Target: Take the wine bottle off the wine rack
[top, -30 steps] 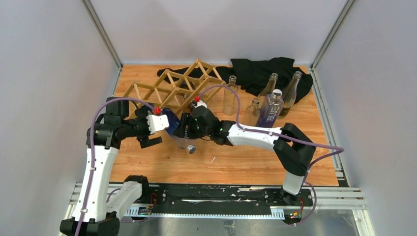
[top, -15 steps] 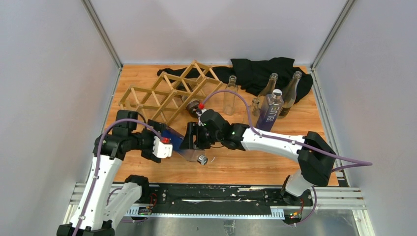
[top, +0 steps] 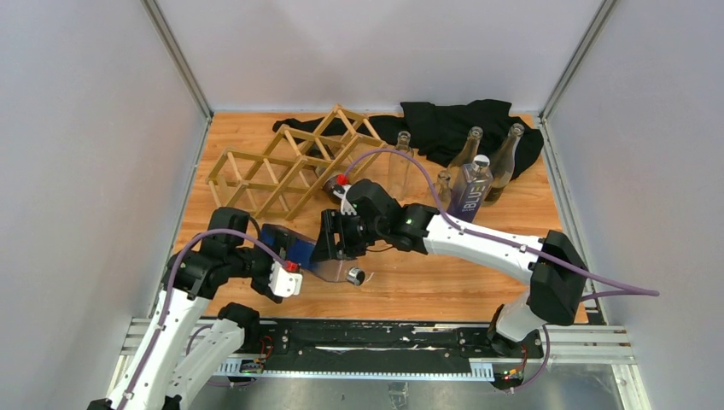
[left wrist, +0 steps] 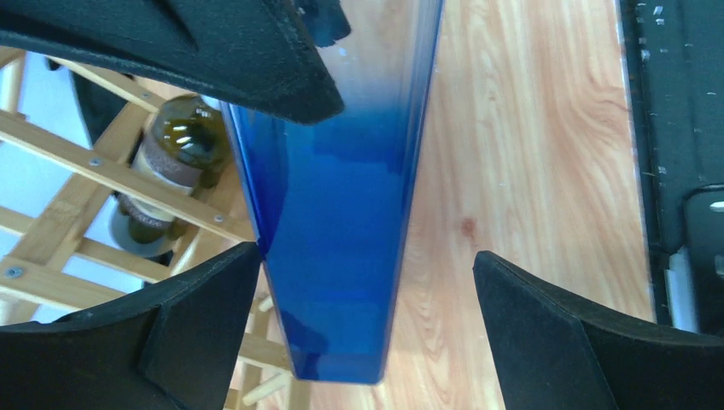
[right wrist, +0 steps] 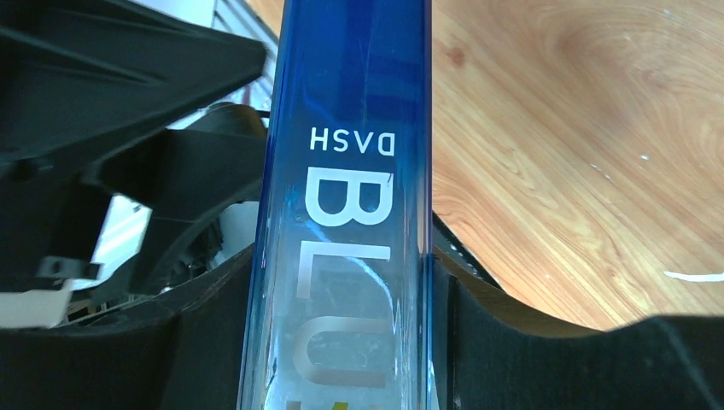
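Observation:
The blue wine bottle point(top: 309, 254) lies tilted, clear of the wine rack point(top: 282, 162), its silver cap toward the near edge. My right gripper point(top: 338, 243) is shut on its body. In the right wrist view the black pads point(right wrist: 504, 359) press both sides of the lettered glass point(right wrist: 350, 128). My left gripper point(top: 266, 254) stands open at the bottle's blue base point(left wrist: 341, 282); its one finger point(left wrist: 196, 333) is close beside the glass and the other well apart. A dark green bottle point(left wrist: 175, 145) lies in the wooden rack point(left wrist: 77, 145).
Standing at the back right are several glass bottles point(top: 470, 149) and a second blue bottle point(top: 468, 192), in front of a black cloth point(top: 461, 124). A clear bottle point(top: 399, 162) stands just right of the rack. Grey walls close in both sides.
The right gripper has drawn the blue bottle out of the rack toward the near edge. The left arm has pulled back toward the near edge, staying open behind the bottle's base.

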### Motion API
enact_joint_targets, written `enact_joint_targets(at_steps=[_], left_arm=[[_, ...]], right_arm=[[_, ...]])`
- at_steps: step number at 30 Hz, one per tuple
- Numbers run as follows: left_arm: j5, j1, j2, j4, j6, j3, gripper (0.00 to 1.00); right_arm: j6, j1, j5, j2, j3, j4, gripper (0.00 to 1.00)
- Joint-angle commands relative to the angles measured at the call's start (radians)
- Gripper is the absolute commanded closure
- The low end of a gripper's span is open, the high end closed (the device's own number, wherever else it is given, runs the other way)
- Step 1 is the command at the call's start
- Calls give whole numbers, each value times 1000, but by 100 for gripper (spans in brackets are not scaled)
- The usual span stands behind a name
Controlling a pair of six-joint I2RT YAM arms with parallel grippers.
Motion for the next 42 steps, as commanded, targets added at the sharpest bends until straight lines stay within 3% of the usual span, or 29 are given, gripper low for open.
enact_joint_targets(at_steps=[1,10,12,14,16,19,20,22,24,36,42], left_arm=[[-7,-7,-2,49,-82,-23,0],[-68,-28,31,108,-133,-51,1],[-62,-30,37,110,-130,-43,9],[-55,-30,45,113,-129,-28,26],[-52,-30,47,126,-127,-18,50],[-32,-30,27,185,-162,-16,97],[-29,-30,17,205,-195,-20,100],[-16,-30,-5,274,-265,-24,100],[-5,-30,-8,298,-331,-17,100],[192,-30,104,318,-791,150,100],[333,-30,192,318,-994,261,100]], right_arm=[[-27,12,-109,-39,116,122,100],[-48,20,-196,0,227,89,100],[-56,22,-207,13,246,66,100],[-59,23,-210,21,248,47,96],[-61,22,-207,19,240,44,75],[-67,16,-193,1,230,41,41],[-72,11,-190,-8,229,33,32],[-83,-3,-179,-35,217,22,20],[-90,-22,-165,-78,188,21,15],[-230,-91,54,-362,167,-73,6],[-287,-91,50,-375,228,-50,5]])
